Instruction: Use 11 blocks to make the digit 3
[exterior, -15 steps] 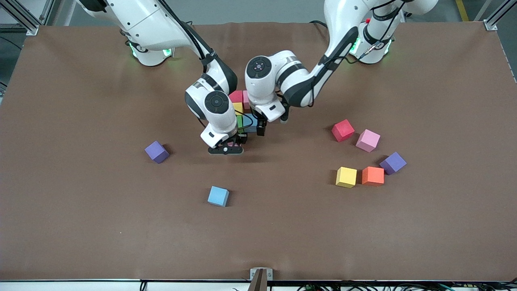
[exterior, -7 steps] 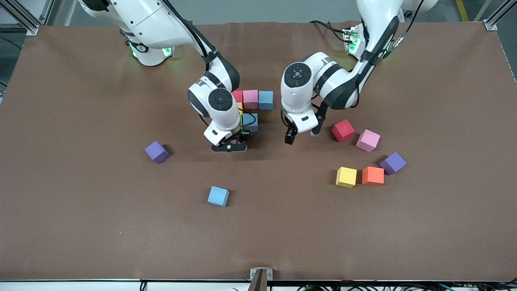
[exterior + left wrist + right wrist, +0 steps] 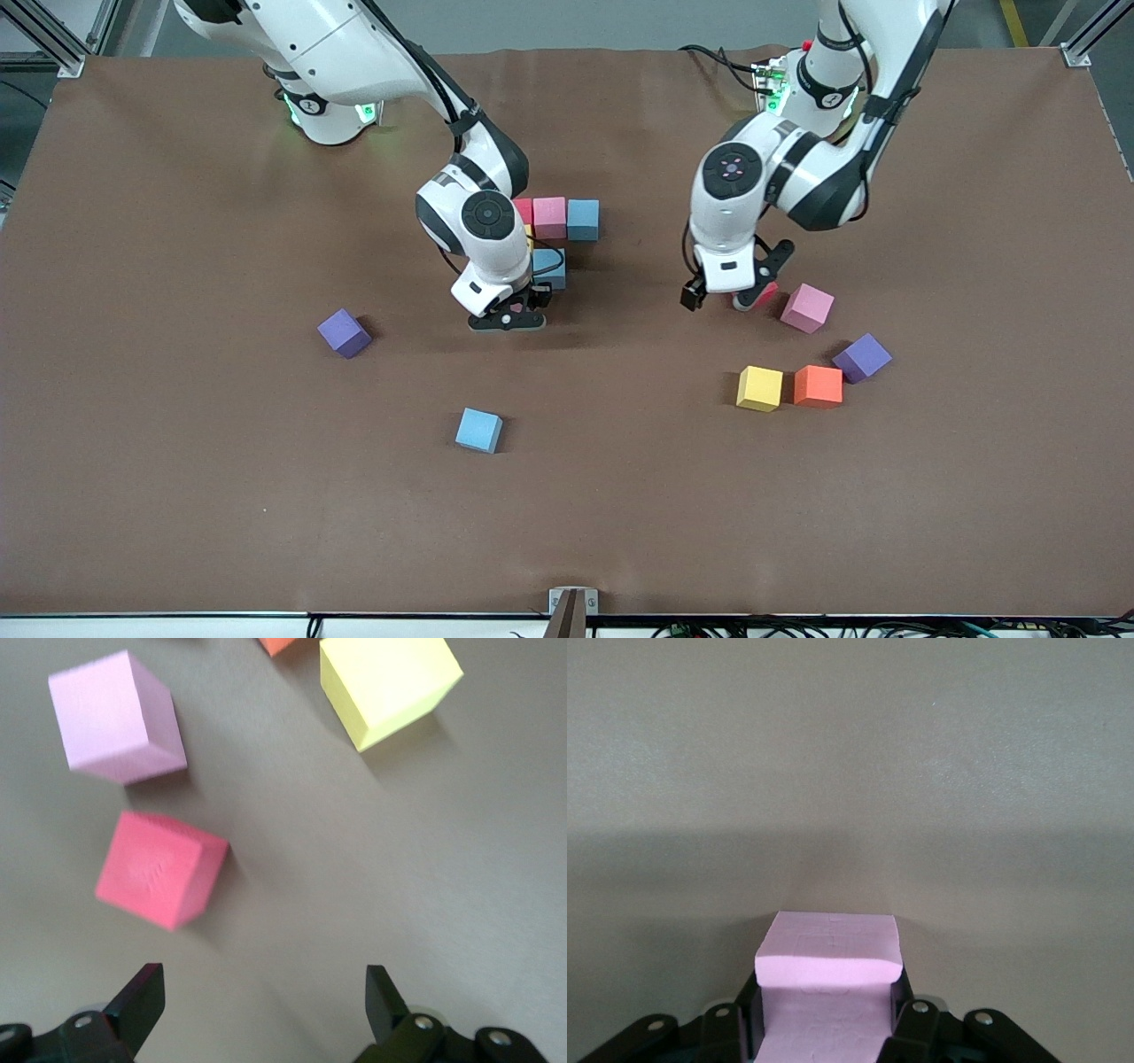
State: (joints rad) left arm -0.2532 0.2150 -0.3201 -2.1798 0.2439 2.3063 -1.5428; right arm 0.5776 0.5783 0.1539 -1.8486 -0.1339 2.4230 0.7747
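Several cubes stand packed together mid-table: red point(image 3: 522, 210), pink point(image 3: 549, 217), light blue point(image 3: 582, 219), and another light blue point(image 3: 553, 269) partly under the right arm. My right gripper point(image 3: 507, 317) point(image 3: 824, 1020) hangs low over the mat beside them, shut on a pink cube point(image 3: 830, 961). My left gripper point(image 3: 719, 299) point(image 3: 263, 999) is open over the mat next to a loose red cube point(image 3: 767, 291) point(image 3: 159, 868). Nothing is between its fingers. Pink point(image 3: 807, 307) point(image 3: 115, 718), yellow point(image 3: 760, 388) point(image 3: 390, 682) and orange point(image 3: 818, 385) cubes lie loose nearby. A light blue cube point(image 3: 479, 430) lies alone.
Two purple cubes lie on the brown mat, one point(image 3: 862, 357) beside the orange cube, one point(image 3: 344, 332) toward the right arm's end. The right arm's wrist hides part of the packed cubes.
My left arm has swung away from the packed cubes toward its own end and now hangs by the loose red cube. The right gripper has barely shifted, still holding the pink cube.
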